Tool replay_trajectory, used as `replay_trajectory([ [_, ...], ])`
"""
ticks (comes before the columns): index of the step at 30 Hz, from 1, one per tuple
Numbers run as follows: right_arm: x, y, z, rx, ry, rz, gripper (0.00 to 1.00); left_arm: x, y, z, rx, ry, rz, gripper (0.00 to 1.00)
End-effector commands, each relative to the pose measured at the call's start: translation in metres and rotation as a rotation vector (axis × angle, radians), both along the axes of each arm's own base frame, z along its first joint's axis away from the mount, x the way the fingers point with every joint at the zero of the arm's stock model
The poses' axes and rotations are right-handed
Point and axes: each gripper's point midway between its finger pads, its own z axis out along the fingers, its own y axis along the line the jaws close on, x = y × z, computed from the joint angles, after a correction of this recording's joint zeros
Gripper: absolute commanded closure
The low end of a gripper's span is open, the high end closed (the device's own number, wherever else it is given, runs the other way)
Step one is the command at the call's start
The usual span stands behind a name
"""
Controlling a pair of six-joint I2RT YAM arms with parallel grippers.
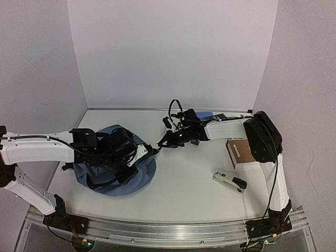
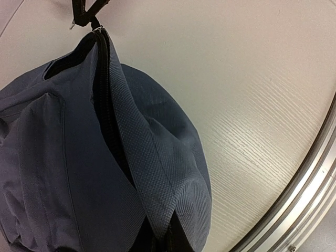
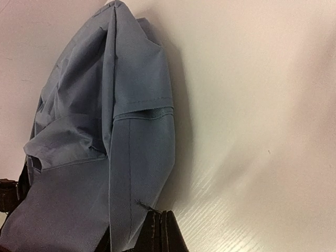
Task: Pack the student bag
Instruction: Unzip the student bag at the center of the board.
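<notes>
Left arm [image 1: 37,148], right arm [image 1: 228,127]: white tubular links, black joint housings. Thin black cable [image 1: 173,105] loops up just behind right gripper [image 1: 160,144]. Black base blocks [image 1: 59,215] on ribbed aluminium rail [image 1: 168,231], small green lights beside.

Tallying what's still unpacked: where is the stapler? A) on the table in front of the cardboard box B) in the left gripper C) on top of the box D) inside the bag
A: the stapler lies flat on the table, on the near side of the cardboard box and well apart from the student bag.
</notes>
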Motion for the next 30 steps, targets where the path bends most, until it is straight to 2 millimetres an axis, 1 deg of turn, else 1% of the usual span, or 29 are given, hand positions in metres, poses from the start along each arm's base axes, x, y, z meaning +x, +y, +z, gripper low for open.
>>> replay_trajectory([
  [1, 0.071, -0.029, 0.013, -0.045, -0.156, -0.171, 1.00, -0.022, 0.019, 0.011, 0.028, 0.023, -0.026, 1.00],
  [2, 0.077, -0.032, 0.017, -0.042, -0.165, -0.184, 1.00, -0.019, 0.020, 0.011, 0.033, 0.007, -0.021, 1.00],
  [4, 0.087, -0.038, 0.023, -0.033, -0.173, -0.209, 1.00, -0.008, 0.023, 0.006, 0.085, -0.048, 0.000, 1.00],
  [6, 0.093, -0.044, 0.034, -0.021, -0.184, -0.227, 1.00, 0.003, 0.027, -0.006, 0.173, -0.091, -0.001, 1.00],
  [7, 0.092, -0.046, 0.039, -0.014, -0.187, -0.228, 1.00, 0.009, 0.031, -0.012, 0.225, -0.116, 0.000, 1.00],
  [9, 0.085, -0.047, 0.051, 0.010, -0.180, -0.215, 1.00, 0.017, 0.037, -0.027, 0.328, -0.155, -0.027, 1.00],
  [11, 0.068, -0.044, 0.054, 0.047, -0.130, -0.189, 1.00, 0.026, 0.042, -0.037, 0.374, -0.179, -0.025, 0.98],
  [12, 0.059, -0.041, 0.056, 0.068, -0.105, -0.177, 1.00, 0.027, 0.042, -0.039, 0.375, -0.177, -0.021, 0.94],
  [14, 0.036, -0.034, 0.053, 0.082, -0.059, -0.145, 1.00, 0.030, 0.039, -0.037, 0.344, -0.168, 0.002, 0.80],
  [15, 0.021, -0.028, 0.049, 0.082, -0.039, -0.120, 1.00, 0.029, 0.035, -0.033, 0.313, -0.164, 0.011, 0.69],
  [17, -0.007, -0.013, 0.042, 0.082, -0.005, -0.068, 1.00, 0.027, 0.028, -0.023, 0.239, -0.158, 0.021, 0.49],
  [18, -0.021, -0.005, 0.040, 0.083, 0.006, -0.040, 1.00, 0.027, 0.024, -0.018, 0.200, -0.157, 0.025, 0.42],
  [20, -0.040, 0.009, 0.037, 0.083, 0.022, 0.002, 1.00, 0.025, 0.016, -0.009, 0.133, -0.157, 0.021, 0.34],
  [22, -0.052, 0.020, 0.036, 0.088, 0.030, 0.030, 1.00, 0.020, 0.006, -0.005, 0.064, -0.122, 0.027, 0.29],
  [24, -0.060, 0.029, 0.037, 0.095, 0.039, 0.049, 1.00, 0.017, -0.004, -0.004, 0.025, -0.095, 0.018, 0.24],
  [26, -0.065, 0.035, 0.040, 0.103, 0.046, 0.059, 1.00, 0.015, -0.012, -0.005, 0.000, -0.077, 0.004, 0.16],
  [30, -0.073, 0.046, 0.050, 0.125, 0.049, 0.077, 1.00, 0.018, -0.029, -0.014, 0.004, -0.052, -0.014, 0.13],
])
